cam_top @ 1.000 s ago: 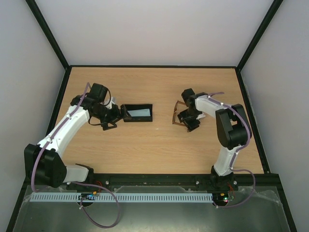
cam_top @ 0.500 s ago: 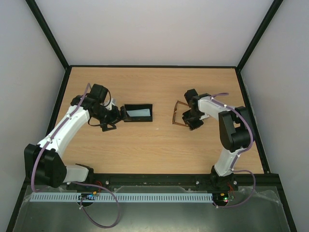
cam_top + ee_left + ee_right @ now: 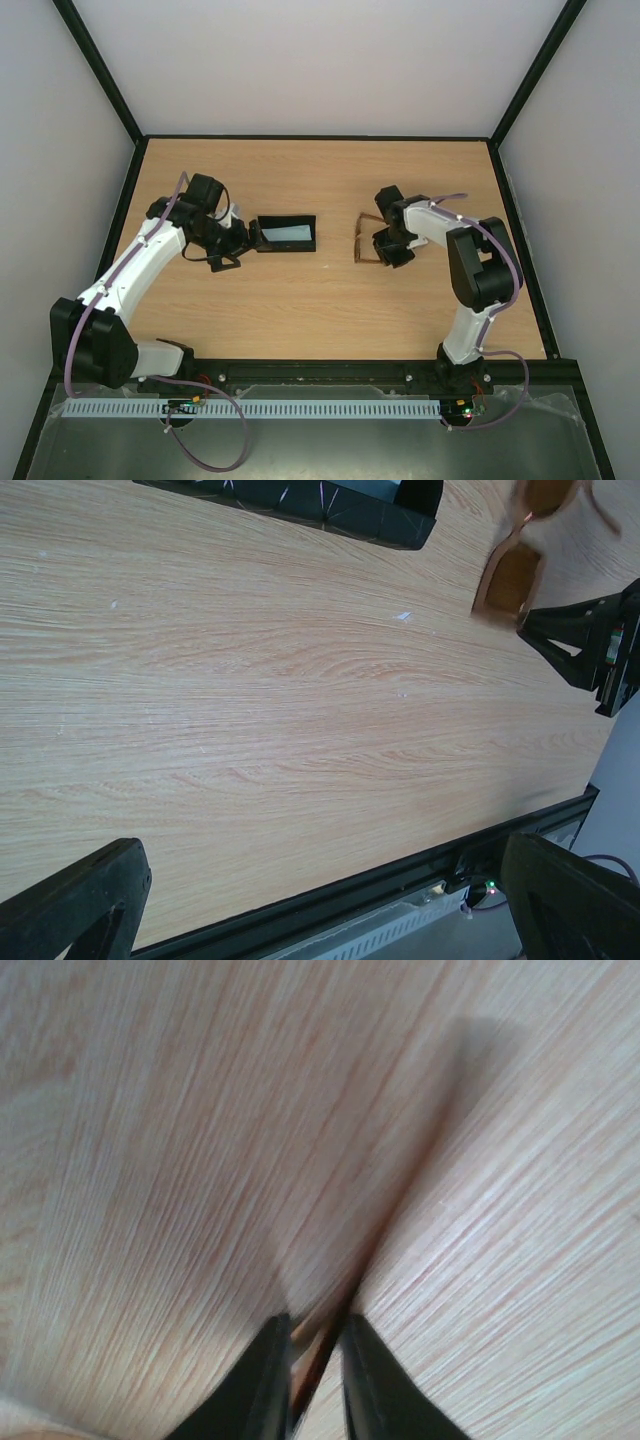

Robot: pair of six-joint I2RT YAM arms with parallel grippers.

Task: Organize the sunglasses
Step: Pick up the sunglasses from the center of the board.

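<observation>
The sunglasses [image 3: 362,240], thin brown frames with amber lenses, lie on the wooden table right of centre. They also show at the top right of the left wrist view [image 3: 515,565]. My right gripper [image 3: 388,245] sits at their right side. In the right wrist view its fingers [image 3: 312,1350] are shut on a slim brown temple arm [image 3: 322,1360]. My left gripper [image 3: 235,245] stands open just left of the black case [image 3: 285,233], nothing between its fingers [image 3: 320,845].
The open black case holds a light blue cloth [image 3: 292,233]; the case's edge shows in the left wrist view [image 3: 330,500]. A black rail [image 3: 350,372] runs along the table's near edge. Side walls close the table in.
My right gripper has closed from wide open onto the temple arm. The sunglasses have shifted slightly left. The left arm has not moved.
</observation>
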